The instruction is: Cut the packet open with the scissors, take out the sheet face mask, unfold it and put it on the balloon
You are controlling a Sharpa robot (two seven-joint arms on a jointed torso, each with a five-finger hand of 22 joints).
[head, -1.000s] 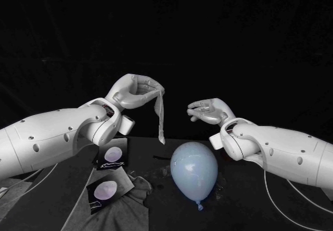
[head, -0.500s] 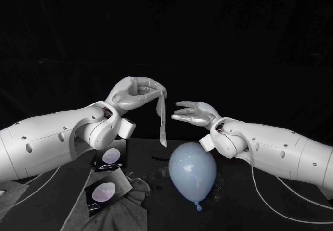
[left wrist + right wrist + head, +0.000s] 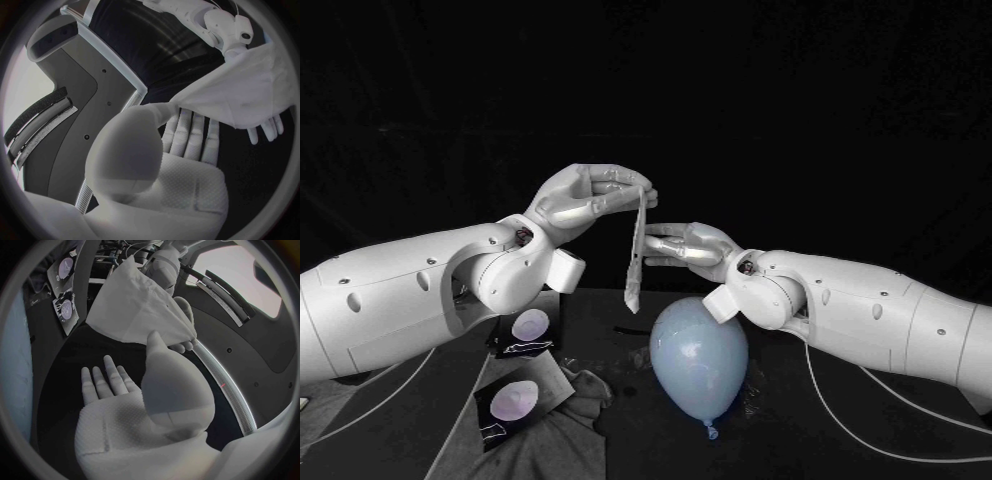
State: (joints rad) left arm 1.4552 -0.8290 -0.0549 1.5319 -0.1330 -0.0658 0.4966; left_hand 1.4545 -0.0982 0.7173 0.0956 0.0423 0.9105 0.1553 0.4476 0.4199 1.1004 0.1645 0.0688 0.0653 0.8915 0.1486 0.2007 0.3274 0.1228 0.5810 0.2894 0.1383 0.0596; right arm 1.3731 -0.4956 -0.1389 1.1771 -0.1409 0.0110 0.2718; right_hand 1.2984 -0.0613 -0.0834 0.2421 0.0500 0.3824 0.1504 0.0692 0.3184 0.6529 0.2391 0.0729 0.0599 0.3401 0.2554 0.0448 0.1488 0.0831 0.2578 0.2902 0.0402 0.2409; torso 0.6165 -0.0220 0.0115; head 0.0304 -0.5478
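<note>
My left hand [image 3: 596, 195] is raised above the table and pinches the top of the folded white sheet mask [image 3: 635, 255], which hangs down as a narrow strip. The right hand [image 3: 687, 245] is beside the strip at mid-height, fingers stretched out and apart, the tips at the strip's edge. The pale balloon [image 3: 700, 355] lies on the table below both hands, knot toward me. In the right wrist view the mask [image 3: 140, 310] spreads wide above the flat right hand [image 3: 119, 390], whose thumb reaches its lower edge. The left wrist view has the mask [image 3: 244, 95] hanging past the left hand [image 3: 181, 160].
Two dark packets with a round picture lie at the left, one [image 3: 532, 325] farther and one [image 3: 514, 398] nearer, on a crumpled grey cloth [image 3: 553, 435]. Both packets [image 3: 65, 287] are also seen in the right wrist view. The black table [image 3: 819, 420] stretches to the balloon's right.
The right hand has opened and moved left, from a curled pose apart from the mask to the hanging strip's edge. The left hand has lifted slightly with the mask.
</note>
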